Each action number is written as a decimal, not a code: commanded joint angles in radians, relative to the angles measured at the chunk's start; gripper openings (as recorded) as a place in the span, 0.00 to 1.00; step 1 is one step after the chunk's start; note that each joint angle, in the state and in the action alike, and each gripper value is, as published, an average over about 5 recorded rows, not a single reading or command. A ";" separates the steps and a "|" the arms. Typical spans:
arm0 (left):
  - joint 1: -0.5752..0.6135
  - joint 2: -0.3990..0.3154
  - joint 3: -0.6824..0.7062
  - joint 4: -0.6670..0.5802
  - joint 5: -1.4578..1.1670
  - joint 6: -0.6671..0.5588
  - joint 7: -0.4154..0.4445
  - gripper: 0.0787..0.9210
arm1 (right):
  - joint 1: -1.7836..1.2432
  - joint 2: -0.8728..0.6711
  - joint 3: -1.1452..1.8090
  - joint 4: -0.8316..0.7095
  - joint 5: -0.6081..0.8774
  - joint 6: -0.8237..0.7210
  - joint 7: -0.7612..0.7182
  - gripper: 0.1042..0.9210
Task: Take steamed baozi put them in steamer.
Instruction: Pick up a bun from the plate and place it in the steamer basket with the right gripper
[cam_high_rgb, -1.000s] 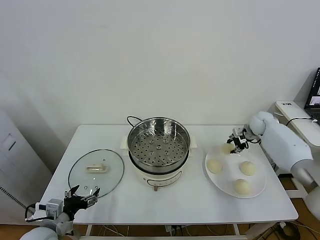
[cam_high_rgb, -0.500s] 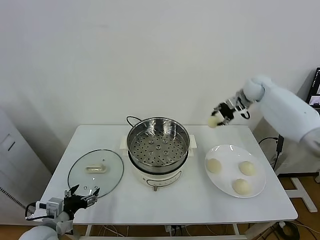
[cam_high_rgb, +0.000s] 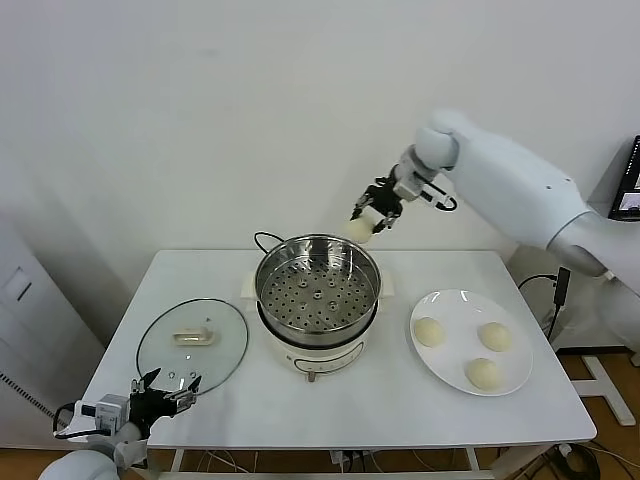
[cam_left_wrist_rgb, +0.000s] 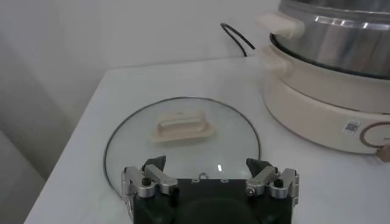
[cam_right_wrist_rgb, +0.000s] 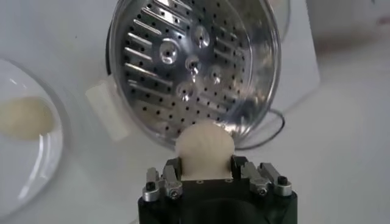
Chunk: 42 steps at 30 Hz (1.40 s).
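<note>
The right gripper (cam_high_rgb: 366, 224), fingers clamped on one baozi (cam_high_rgb: 357, 230), holds it high over the empty steamer (cam_high_rgb: 317, 290) rim for dropping in; three wait on the plate (cam_high_rgb: 520, 345); the left gripper (cam_high_rgb: 158, 392), fingers apart, idles by the lid (cam_high_rgb: 192, 345).

Open mouth of the steamer (cam_high_rgb: 317, 290) at the table's (cam_high_rgb: 390, 400) middle, reachable straight down, basket floor bare. Raised steel rim all round, a wall to any sideways approach. Right gripper (cam_high_rgb: 372, 216) with 1 bun (cam_high_rgb: 357, 231) clamped, hanging in clear air above the rim's far right side, toward the table's back edge. Bare strip of tabletop between the steamer and the plate (cam_high_rgb: 436, 361) near the right edge; 3 buns there, gaps between them. Glass lid (cam_high_rgb: 192, 343) flat near the left edge. Left gripper (cam_high_rgb: 165, 392), fingers spread, low at the front-left corner. Front edge bare.
</note>
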 joint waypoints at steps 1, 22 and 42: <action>-0.002 0.006 0.003 -0.001 0.003 0.002 0.001 0.88 | -0.031 0.063 -0.002 0.079 -0.201 0.117 0.040 0.49; -0.001 0.007 0.004 -0.001 0.007 0.002 0.003 0.88 | -0.256 0.185 0.162 0.000 -0.595 0.117 0.153 0.49; 0.004 -0.003 0.007 -0.008 0.011 0.003 0.004 0.88 | -0.272 0.181 0.183 -0.007 -0.561 0.117 0.185 0.73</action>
